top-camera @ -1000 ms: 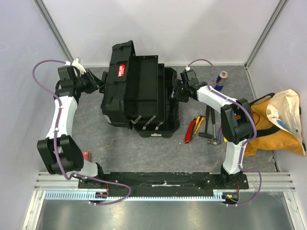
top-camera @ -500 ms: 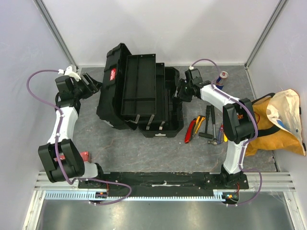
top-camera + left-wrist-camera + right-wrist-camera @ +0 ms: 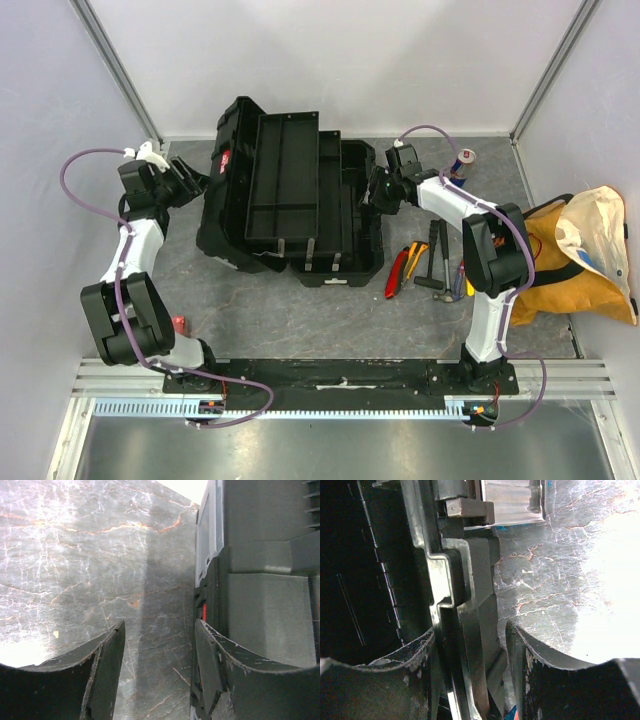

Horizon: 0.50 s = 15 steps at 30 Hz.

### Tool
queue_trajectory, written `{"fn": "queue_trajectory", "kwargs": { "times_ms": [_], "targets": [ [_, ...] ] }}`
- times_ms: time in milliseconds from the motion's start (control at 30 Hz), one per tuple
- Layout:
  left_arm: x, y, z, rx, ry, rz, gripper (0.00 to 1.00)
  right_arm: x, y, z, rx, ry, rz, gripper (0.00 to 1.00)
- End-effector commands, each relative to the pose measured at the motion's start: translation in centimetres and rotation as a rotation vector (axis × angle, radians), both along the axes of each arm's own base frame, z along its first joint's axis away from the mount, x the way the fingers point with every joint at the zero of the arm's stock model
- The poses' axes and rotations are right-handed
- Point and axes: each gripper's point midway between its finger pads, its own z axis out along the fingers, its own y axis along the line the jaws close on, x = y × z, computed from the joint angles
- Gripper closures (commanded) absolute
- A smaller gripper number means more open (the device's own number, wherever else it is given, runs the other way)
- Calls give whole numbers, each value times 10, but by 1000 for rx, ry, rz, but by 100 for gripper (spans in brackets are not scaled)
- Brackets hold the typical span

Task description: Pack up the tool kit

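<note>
Grey marbled tabletop (image 3: 300, 320), pale walls (image 3: 350, 60) around. Left gripper (image 3: 159, 630) gapes empty beside the open large black plastic toolbox (image 3: 290, 200); right gripper (image 3: 470, 635) clasps its right rim.

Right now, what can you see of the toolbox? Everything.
The toolbox is black plastic and stands open on the grey table, left of centre. Its lid leans back to the left and carries a red label. Long black trays, which look empty, fan out above the base. The right gripper straddles the toolbox's right wall, apparently clamped on it. The left gripper stands open just beside the lid, holding nothing.
</note>
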Motion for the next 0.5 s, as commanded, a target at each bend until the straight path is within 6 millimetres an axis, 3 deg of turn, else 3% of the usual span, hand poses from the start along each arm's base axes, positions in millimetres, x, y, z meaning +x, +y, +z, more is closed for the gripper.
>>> {"fn": "queue_trajectory", "kwargs": {
  "times_ms": [0, 300, 467],
  "targets": [
    [0, -2, -18, 61, 29, -24, 37, -13, -19, -32, -60, 93, -33, 44],
    [6, 21, -54, 106, 120, 86, 51, -12, -12, -36, -29, 100, -26, 46],
    [4, 44, -72, 145, 192, 211, 56, -8, -4, -32, 15, 92, -25, 48]
  ]
}}
